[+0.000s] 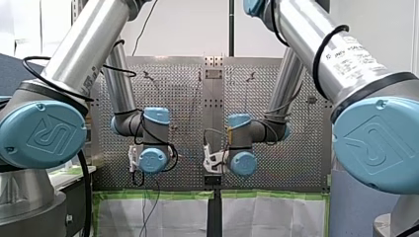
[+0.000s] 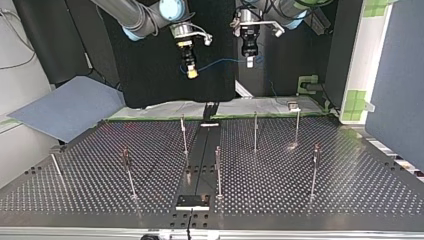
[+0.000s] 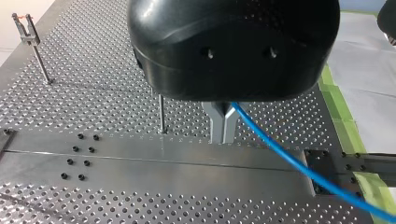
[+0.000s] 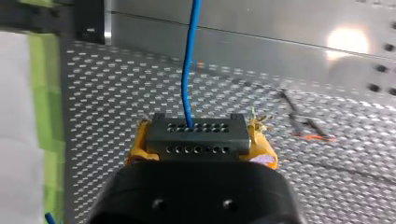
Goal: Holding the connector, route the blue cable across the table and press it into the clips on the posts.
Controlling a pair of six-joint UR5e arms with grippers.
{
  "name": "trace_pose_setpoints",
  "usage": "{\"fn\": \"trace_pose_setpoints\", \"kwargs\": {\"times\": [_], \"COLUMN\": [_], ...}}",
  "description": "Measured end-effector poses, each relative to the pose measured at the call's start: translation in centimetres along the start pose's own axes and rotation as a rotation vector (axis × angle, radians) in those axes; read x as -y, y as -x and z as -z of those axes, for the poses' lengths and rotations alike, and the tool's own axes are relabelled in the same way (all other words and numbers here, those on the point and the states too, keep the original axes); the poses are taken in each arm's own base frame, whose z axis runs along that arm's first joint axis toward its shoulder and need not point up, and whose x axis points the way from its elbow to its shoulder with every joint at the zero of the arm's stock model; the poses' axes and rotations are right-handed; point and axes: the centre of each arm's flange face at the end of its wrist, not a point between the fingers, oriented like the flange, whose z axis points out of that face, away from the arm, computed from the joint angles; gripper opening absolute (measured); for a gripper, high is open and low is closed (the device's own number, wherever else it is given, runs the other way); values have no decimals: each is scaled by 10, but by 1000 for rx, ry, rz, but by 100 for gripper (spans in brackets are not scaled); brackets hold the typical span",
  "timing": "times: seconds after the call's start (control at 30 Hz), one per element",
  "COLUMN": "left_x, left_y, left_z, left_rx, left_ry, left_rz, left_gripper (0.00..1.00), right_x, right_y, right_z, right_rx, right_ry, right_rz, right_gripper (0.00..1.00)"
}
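Observation:
In the right wrist view my right gripper (image 4: pixel 198 151) is shut on a black connector (image 4: pixel 196 133) between its yellow pads (image 4: pixel 264 147). The blue cable (image 4: pixel 189 70) leaves the connector's face and runs ahead. In the left wrist view my left gripper (image 3: pixel 223 140) has its metal fingers (image 3: pixel 217 123) shut on the blue cable (image 3: pixel 299 163), which trails off to the side. The top view shows both held high above the table's far edge: my right gripper (image 2: pixel 191 71) at the left, my left gripper (image 2: pixel 249 60) at the right, the cable (image 2: pixel 222 62) sagging between them. Several thin posts (image 2: pixel 255 131) stand on the table.
The perforated table (image 2: pixel 350 185) has a smooth centre strip (image 2: pixel 200 160) with a black block (image 2: pixel 192 201) at its near end. A post with a clip (image 3: pixel 30 44) and a nearer post (image 3: pixel 161 114) stand beyond my left gripper. Green-taped sheets (image 2: pixel 165 110) lie past the far edge.

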Motion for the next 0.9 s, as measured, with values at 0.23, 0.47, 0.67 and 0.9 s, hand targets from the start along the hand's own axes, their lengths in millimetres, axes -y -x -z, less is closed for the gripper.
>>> {"fn": "trace_pose_setpoints", "kwargs": {"times": [0.23, 0.47, 0.67, 0.9], "left_x": [0, 0, 0, 0], "left_y": [0, 0, 0, 0], "left_z": [0, 0, 0, 0], "left_rx": [0, 0, 0, 0], "left_ry": [0, 0, 0, 0], "left_rz": [0, 0, 0, 0], "left_gripper": [0, 0, 0, 0], "right_x": [1, 1, 1, 1], "right_y": [20, 21, 21, 21], "right_z": [3, 3, 3, 3], "right_rx": [36, 38, 39, 39], "right_ry": [-4, -4, -4, -4], "right_rz": [10, 10, 10, 10], "right_gripper": [0, 0, 0, 0]}}
